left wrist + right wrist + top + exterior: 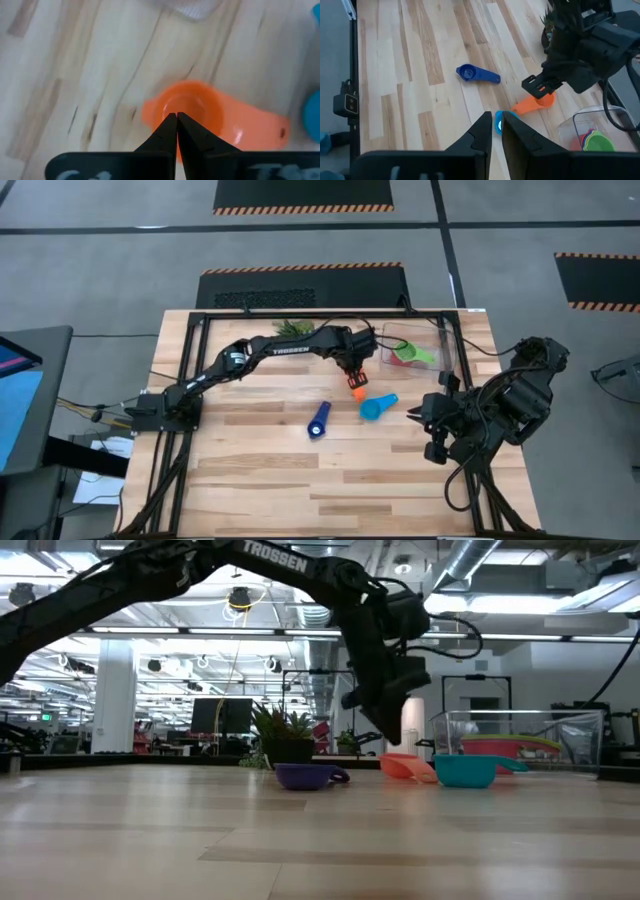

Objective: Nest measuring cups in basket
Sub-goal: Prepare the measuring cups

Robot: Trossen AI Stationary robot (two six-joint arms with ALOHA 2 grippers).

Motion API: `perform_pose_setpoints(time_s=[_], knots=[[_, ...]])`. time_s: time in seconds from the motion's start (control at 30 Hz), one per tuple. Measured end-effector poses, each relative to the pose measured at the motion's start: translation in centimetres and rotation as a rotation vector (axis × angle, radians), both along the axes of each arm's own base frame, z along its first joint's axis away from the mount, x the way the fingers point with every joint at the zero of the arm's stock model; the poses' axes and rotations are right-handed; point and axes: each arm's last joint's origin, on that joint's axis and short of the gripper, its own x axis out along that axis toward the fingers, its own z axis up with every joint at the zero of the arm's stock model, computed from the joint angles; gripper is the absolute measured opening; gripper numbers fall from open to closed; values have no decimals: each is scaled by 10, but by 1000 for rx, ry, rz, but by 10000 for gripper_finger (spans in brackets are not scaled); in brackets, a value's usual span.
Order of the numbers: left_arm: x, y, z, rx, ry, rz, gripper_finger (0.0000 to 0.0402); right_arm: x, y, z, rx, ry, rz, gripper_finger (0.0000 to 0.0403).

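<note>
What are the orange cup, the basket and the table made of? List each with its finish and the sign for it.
Orange cup: probably plastic, smooth, slightly glossy; even saturated colour, moulded handle.
Basket: likely clear plastic; the cups inside show through its walls.
Table: wood, matte; pale planks with visible grain and joints.

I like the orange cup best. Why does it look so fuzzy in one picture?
In the left wrist view the orange cup sits right behind the shut left gripper, too close, so its edges blur. In the right wrist view it looks crisp, farther off on the table.
</note>
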Motion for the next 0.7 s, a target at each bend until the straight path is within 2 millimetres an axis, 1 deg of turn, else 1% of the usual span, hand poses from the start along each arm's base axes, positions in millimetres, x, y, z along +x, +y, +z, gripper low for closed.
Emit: perform_pose_setpoints(time_s=[0.07,0.17,0.3,0.43,0.57,0.7], knots=[[4,0,-4,3,-22,-1,0,0,0,0,0,0,0,66],[4,-2,-13,-2,18,5,0,0,0,0,1,1,0,66],[5,-4,-15,6,18,-5,0,0,0,0,-1,4,0,66],[0,0,-21,2,82,25,0,0,0,0,0,4,0,66],[-5,1,-23,12,131,75,0,0,0,0,1,4,2,66],[-10,-1,-24,-28,176,120,0,0,0,0,1,4,2,66]])
